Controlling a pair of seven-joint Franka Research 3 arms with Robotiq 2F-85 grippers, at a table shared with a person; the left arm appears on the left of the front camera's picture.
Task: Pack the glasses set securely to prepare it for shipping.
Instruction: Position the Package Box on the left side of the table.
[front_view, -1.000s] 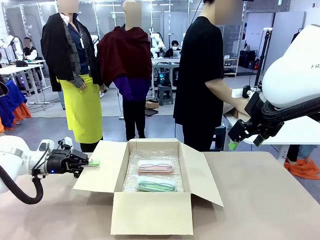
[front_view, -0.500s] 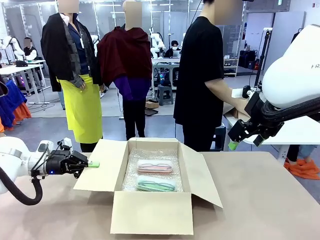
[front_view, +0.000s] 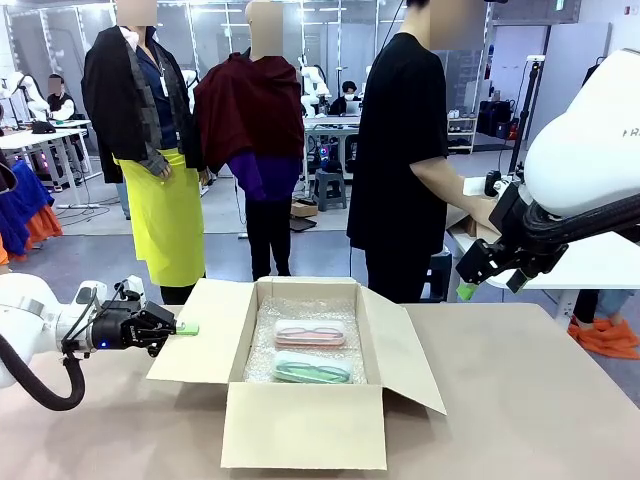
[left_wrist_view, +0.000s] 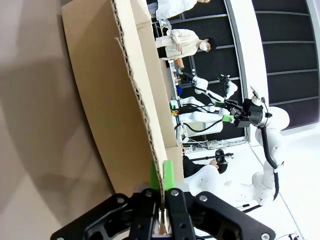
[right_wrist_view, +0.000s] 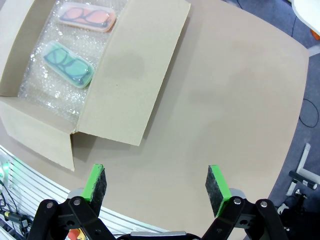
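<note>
An open cardboard box (front_view: 300, 425) stands mid-table, lined with bubble wrap (front_view: 300, 310). Inside lie the pink case (front_view: 310, 334) and, nearer me, the mint green case (front_view: 313, 369), glasses visible in both. My left gripper (front_view: 185, 328) is shut on the edge of the box's left flap (front_view: 200, 335); in the left wrist view its fingertips (left_wrist_view: 169, 172) pinch that flap (left_wrist_view: 115, 100). My right gripper (front_view: 468, 290) hangs high at the right, open; from above it sees its gripper (right_wrist_view: 157, 185) empty, the pink case (right_wrist_view: 86, 16) and the green case (right_wrist_view: 67, 63).
A person in a black shirt (front_view: 400, 150) stands at the far side, behind the box's right corner. The right flap (front_view: 400, 350) and the near flap (right_wrist_view: 37, 135) lie spread outwards. Bare table (front_view: 530, 400) stretches to the right of the box.
My left gripper has closed with the flap edge in it. The right arm and the cases have not moved.
</note>
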